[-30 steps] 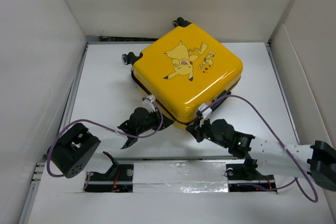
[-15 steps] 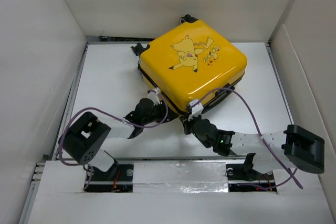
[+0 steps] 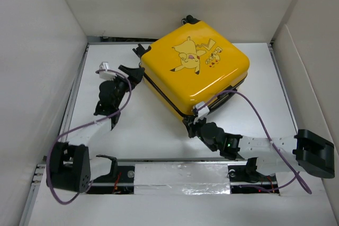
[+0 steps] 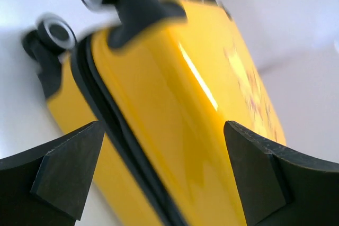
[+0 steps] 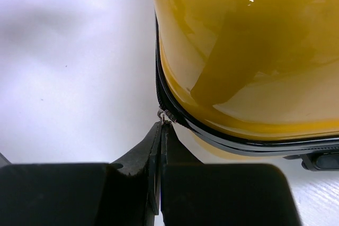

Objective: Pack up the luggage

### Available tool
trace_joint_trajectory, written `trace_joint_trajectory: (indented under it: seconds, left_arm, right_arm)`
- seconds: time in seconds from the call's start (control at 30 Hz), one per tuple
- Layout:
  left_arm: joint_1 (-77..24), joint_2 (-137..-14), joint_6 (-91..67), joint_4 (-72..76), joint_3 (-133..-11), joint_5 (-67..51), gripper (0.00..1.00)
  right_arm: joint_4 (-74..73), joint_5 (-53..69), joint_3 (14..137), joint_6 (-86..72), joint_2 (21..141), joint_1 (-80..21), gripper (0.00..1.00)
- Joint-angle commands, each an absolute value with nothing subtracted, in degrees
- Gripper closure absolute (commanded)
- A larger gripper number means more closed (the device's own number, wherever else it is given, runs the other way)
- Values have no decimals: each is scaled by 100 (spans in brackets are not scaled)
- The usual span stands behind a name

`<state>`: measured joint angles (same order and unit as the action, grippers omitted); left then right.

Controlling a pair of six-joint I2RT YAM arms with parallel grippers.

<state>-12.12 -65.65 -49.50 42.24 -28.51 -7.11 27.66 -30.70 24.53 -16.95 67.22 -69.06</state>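
where the luggage lies: small square yellow hard-shell suitcase flat on the white table, far-centre, turned corner-on to the arms, pikachu cartoon facing up.
shells: shut together; black zipper seam runs round the edge between the two yellow halves.
wheels: black wheels with grey hubs along the suitcase's far-left side, toward the back wall.
left claw: open wide, holding nothing, at the suitcase's left corner close to one wheel.
left wrist view: yellow shell and seam fill the gap between the two dark fingers; cannot tell any contact with either finger. view is smeared, print on the shell unreadable there.
right claw: closed, fingertips pressed flat together, level with the seam at the near corner of the suitcase.
grip: the tips pinch a small silver metal zipper pull that hangs off the seam at that corner.
right arm: stretched low over the table from the right side, wrist pointing at the near corner.
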Motion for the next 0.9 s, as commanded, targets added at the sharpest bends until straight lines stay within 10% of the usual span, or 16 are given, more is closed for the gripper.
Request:
trace_joint_trajectory:
  seconds: [0.0, 0.87]
  left_arm:
    - [-783, -7354, -5413, 4420, -3837, -842, 2]
    - [-185, -11196, -6811, 5300, -6960, -2215, 1]
  right_arm:
    - [3296, -2285, 2531, -1828, 6785, -7207, 100]
    - [3305, -2048, 2478, -1767, 6794, -7207, 100]
